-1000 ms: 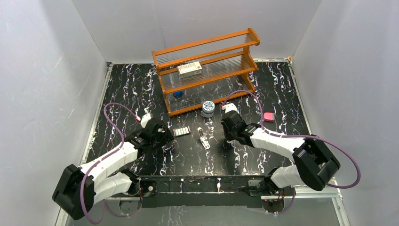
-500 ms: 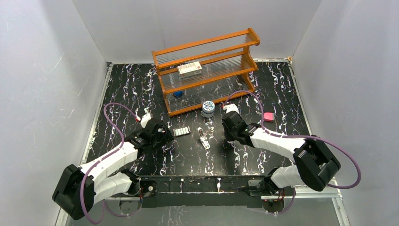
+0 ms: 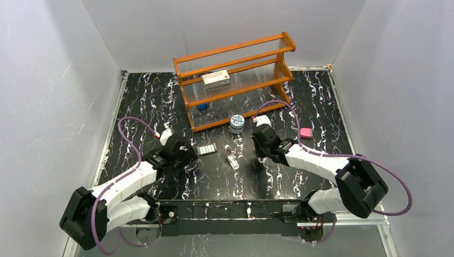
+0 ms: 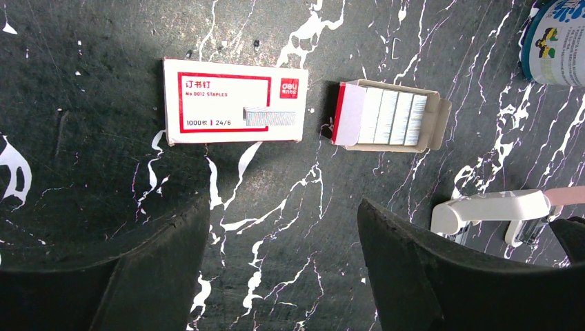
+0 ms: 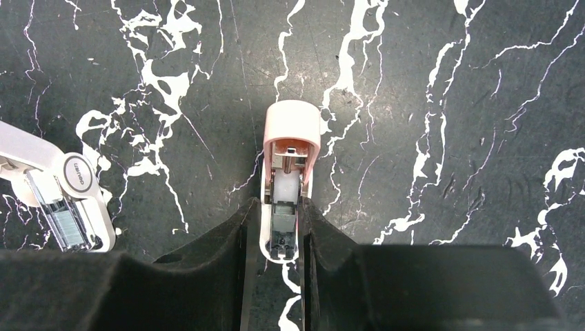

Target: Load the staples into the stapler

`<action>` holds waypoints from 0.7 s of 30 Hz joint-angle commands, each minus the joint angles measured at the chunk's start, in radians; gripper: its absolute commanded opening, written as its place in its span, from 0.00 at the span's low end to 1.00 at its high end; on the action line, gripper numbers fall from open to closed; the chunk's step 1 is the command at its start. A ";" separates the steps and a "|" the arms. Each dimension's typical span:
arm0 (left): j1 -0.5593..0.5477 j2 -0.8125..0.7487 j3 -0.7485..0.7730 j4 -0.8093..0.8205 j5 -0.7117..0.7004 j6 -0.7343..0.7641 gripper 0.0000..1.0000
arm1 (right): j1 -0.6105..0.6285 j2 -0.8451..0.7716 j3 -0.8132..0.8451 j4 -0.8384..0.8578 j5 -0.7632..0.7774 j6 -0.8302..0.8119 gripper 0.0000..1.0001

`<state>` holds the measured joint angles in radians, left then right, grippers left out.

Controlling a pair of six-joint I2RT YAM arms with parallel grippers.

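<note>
Change slight: over last 1 s only right arm (image 3: 310, 158) nudged. Unmoved: staples (image 4: 393, 116) in open tray (image 4: 441, 118), near white stapler (image 4: 493, 205). Left gripper (image 4: 283, 207) spread, empty. Right gripper (image 5: 279, 207) nearly shut over peach stapler (image 5: 292, 124), not gripping it; stapler open for loading.

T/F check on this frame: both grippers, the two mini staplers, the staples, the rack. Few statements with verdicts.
1. The left gripper holds the staples. False: it is open and empty, and the staples lie in their open tray.
2. The right gripper is nearly shut over the peach stapler. True.
3. The white stapler lies on the table, ungripped. True.
4. The rack is empty. False: a red-and-white box sits on a shelf.
</note>
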<state>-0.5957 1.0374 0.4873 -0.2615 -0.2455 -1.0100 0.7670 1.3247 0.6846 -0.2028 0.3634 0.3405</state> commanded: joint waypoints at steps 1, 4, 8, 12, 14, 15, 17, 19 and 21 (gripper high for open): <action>0.002 -0.017 0.027 -0.022 -0.016 0.002 0.76 | -0.003 0.023 0.051 0.055 0.002 -0.011 0.34; 0.002 -0.020 0.025 -0.026 -0.018 0.002 0.76 | -0.003 0.036 0.050 0.063 -0.007 -0.008 0.34; 0.002 -0.020 0.023 -0.026 -0.018 0.001 0.76 | -0.003 0.043 0.039 0.068 -0.028 0.000 0.34; 0.002 -0.019 0.024 -0.027 -0.018 0.001 0.76 | -0.002 0.037 0.024 0.064 -0.041 0.019 0.30; 0.002 -0.019 0.023 -0.027 -0.018 0.001 0.76 | -0.003 0.034 0.018 0.057 -0.043 0.029 0.29; 0.002 -0.019 0.023 -0.025 -0.018 0.001 0.76 | -0.002 0.033 0.016 0.055 -0.045 0.033 0.29; 0.002 -0.018 0.023 -0.024 -0.017 -0.001 0.76 | -0.003 0.028 0.013 0.046 -0.048 0.038 0.29; 0.002 -0.017 0.022 -0.025 -0.017 -0.001 0.76 | -0.003 0.024 0.009 0.039 -0.049 0.042 0.29; 0.002 -0.017 0.022 -0.022 -0.016 -0.003 0.76 | -0.002 0.019 0.006 0.036 -0.049 0.047 0.29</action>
<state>-0.5957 1.0370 0.4873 -0.2691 -0.2459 -1.0103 0.7670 1.3682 0.6910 -0.1768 0.3180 0.3660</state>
